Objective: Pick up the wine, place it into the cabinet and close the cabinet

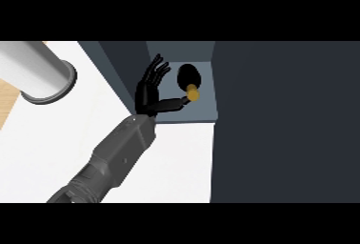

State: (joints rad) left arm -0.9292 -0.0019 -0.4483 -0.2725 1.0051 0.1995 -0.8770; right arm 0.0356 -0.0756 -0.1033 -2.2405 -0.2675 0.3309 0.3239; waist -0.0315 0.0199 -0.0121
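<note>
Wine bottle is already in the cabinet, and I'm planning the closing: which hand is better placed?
Probably the left hand: it is open at the cabinet mouth, right beside the bottle. The right hand is not in view.

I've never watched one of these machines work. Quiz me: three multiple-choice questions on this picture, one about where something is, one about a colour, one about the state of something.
1. Where is the wine bottle?
A. lying on the white counter
B. leaning inside the open cabinet
C. on the wooden floor

2. What colour is the bottle's cap?
A. golden yellow
B. bright red
C. white

3. How does the hand that shows stand?
A. curled into a fist far from the bottle
B. wrapped fully round the bottle
C. fingers straight and spread, thumb reaching toward the cap

Answers:
1 B: the dark bottle leans over the grey-blue floor of the cabinet, past the edge of the white counter.
2 A: the small tip on the bottle's neck is golden yellow.
3 C: the fingers point up and apart beside the bottle, and the thumb ends at the cap.
</note>
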